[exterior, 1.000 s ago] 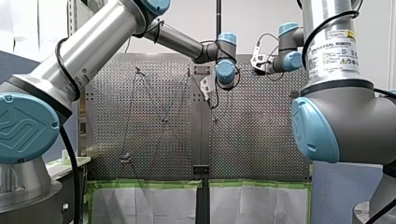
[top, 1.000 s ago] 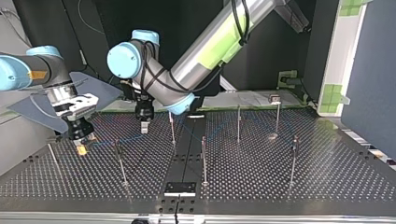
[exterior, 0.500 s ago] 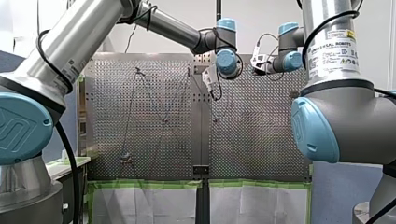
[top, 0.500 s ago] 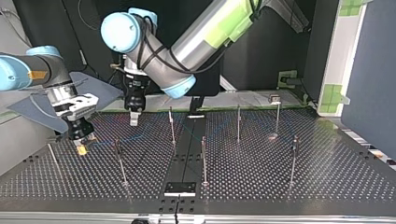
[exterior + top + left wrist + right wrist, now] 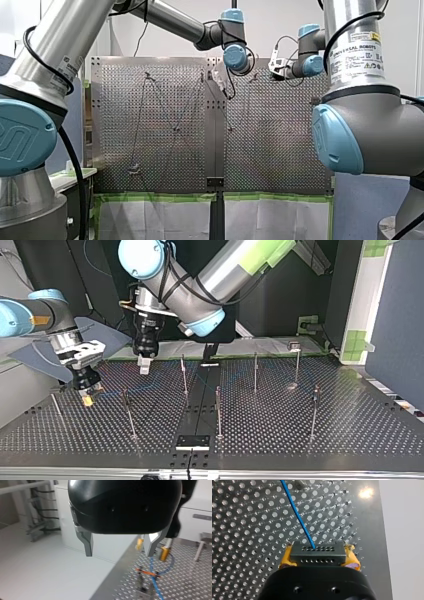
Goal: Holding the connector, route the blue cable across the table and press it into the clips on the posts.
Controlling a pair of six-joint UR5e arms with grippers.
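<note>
"Right wrist view: what is held by my right gripper (image 5: 318,558)?"

"The connector (image 5: 317,552) is clamped between its yellow pads (image 5: 284,560), and the blue cable (image 5: 297,515) is led straight out ahead of it over the perforated table (image 5: 242,530)."

"And in the top view?"

"The connector is held low over the table at the view's left, near a post (image 5: 129,412). The cable's long axis is laid from there toward the view's right, toward the middle posts (image 5: 184,375)."

"Is my left gripper (image 5: 119,551) engaged?"

"No. Its metal fingers (image 5: 88,546) are spread wide and nothing is held. It is poised above the table's far edge. The cable and an orange clip (image 5: 147,572) are seen below and ahead of it, toward my right gripper."

"So which arm is favoured?"

"My left is judged nearer the free span. A move away from that clip, back toward the front camera, is called for, with the connector held taut."
</note>
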